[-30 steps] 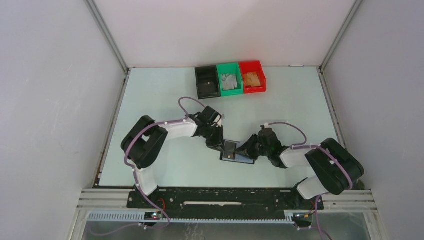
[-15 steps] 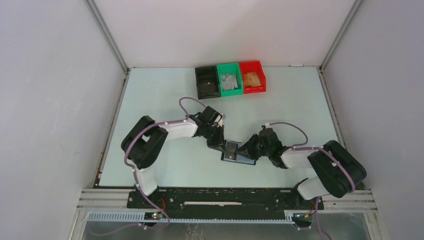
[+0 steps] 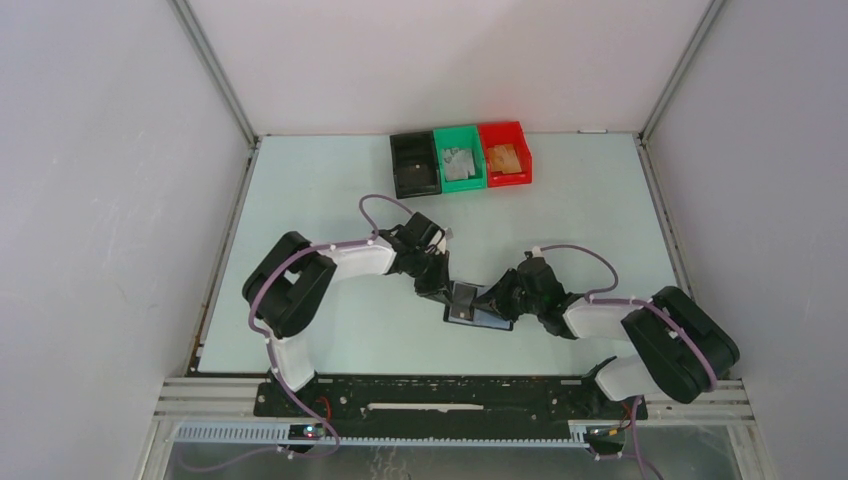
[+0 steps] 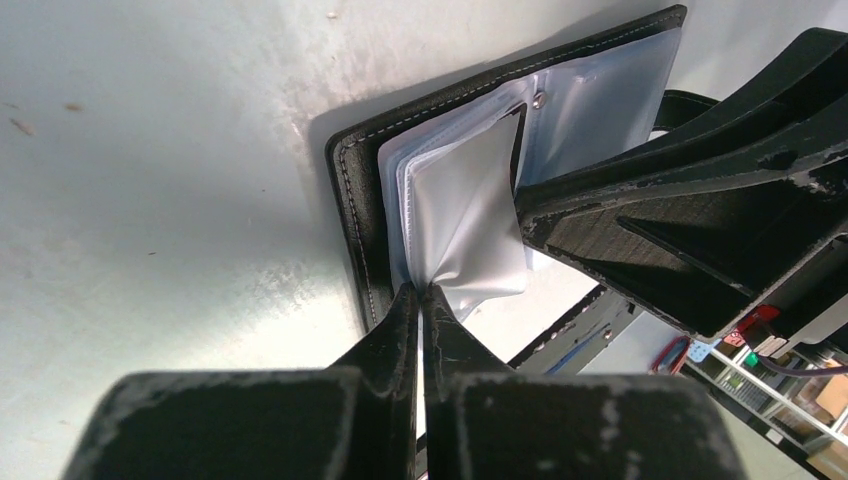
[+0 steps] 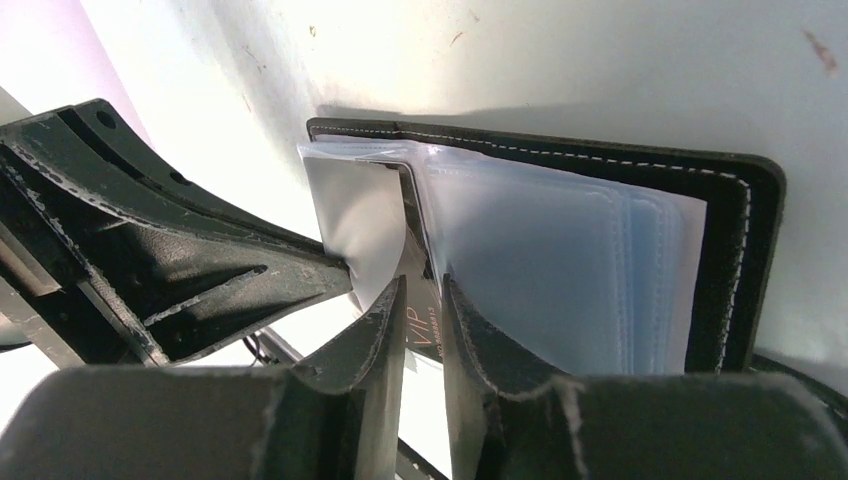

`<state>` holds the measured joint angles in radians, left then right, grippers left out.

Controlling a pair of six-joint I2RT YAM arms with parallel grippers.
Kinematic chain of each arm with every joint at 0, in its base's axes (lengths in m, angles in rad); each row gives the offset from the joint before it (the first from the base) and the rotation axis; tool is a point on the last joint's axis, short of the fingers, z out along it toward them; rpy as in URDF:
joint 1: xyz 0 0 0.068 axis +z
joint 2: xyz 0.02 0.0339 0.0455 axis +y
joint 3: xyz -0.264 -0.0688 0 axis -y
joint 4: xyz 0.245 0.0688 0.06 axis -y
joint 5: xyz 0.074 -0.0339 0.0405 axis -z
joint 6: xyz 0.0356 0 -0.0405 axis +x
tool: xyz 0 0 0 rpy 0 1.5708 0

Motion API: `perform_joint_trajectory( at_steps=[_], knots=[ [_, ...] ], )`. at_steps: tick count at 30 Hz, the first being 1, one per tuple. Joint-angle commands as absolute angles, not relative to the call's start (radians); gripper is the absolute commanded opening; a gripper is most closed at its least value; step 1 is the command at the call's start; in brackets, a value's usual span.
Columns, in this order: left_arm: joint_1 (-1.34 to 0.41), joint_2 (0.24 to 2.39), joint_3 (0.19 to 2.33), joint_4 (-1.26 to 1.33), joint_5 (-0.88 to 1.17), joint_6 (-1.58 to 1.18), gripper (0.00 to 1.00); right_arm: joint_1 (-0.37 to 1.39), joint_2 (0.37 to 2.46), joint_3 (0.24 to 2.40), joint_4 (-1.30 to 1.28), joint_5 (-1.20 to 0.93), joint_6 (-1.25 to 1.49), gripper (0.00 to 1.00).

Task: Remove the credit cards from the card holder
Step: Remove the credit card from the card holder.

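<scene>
The black card holder (image 3: 480, 314) lies open on the table between my two grippers. In the left wrist view its stitched black edge (image 4: 352, 200) frames several clear sleeves. My left gripper (image 4: 421, 292) is shut on the corner of one clear sleeve (image 4: 470, 210) and lifts it. My right gripper (image 5: 423, 288) reaches in from the other side. Its jaws stand a narrow gap apart, with a dark credit card (image 5: 424, 322) printed "VIP" in orange showing between them. The holder (image 5: 735, 250) and its sleeves (image 5: 560, 250) lie just beyond. From above, the left gripper (image 3: 447, 291) and right gripper (image 3: 492, 299) nearly meet.
Three small bins stand at the back: black (image 3: 414, 166), green (image 3: 460, 160) holding grey cards, and red (image 3: 505, 155) holding orange cards. Grey walls enclose the table on the left, right and back.
The right arm's elbow has swung a little to the right and its gripper has barely moved. The left arm has hardly moved.
</scene>
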<state>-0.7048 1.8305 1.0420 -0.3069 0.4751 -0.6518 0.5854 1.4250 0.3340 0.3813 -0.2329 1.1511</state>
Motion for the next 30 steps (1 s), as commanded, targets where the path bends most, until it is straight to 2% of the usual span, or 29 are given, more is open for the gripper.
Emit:
perform_joint_trajectory(
  at_steps=[1, 13, 18, 20, 23, 27, 30],
  knots=[
    [-0.722, 1.834, 1.067, -0.283, 0.506, -0.637, 0.00, 0.597, 1.356, 0.333, 0.271, -0.147, 1.135, 0.29],
    [-0.722, 1.839, 1.068, -0.285, 0.522, -0.626, 0.02, 0.625, 1.402, 0.342, 0.287, -0.143, 1.158, 0.29],
    [-0.724, 1.804, 1.069, -0.319, 0.452, -0.618, 0.29, 0.627, 1.386, 0.339, 0.265, -0.125, 1.164, 0.29],
    [-0.723, 1.787, 1.069, -0.333, 0.421, -0.613, 0.35, 0.625, 1.379, 0.338, 0.257, -0.121, 1.158, 0.29],
    [-0.724, 1.769, 1.067, -0.337, 0.381, -0.615, 0.35, 0.619, 1.373, 0.336, 0.255, -0.123, 1.155, 0.29],
    [-0.728, 1.721, 1.051, -0.314, 0.310, -0.630, 0.29, 0.615, 1.365, 0.332, 0.249, -0.121, 1.155, 0.29],
    [-0.739, 1.696, 1.048, -0.293, 0.291, -0.634, 0.28, 0.615, 1.354, 0.328, 0.245, -0.117, 1.153, 0.29]
  ],
)
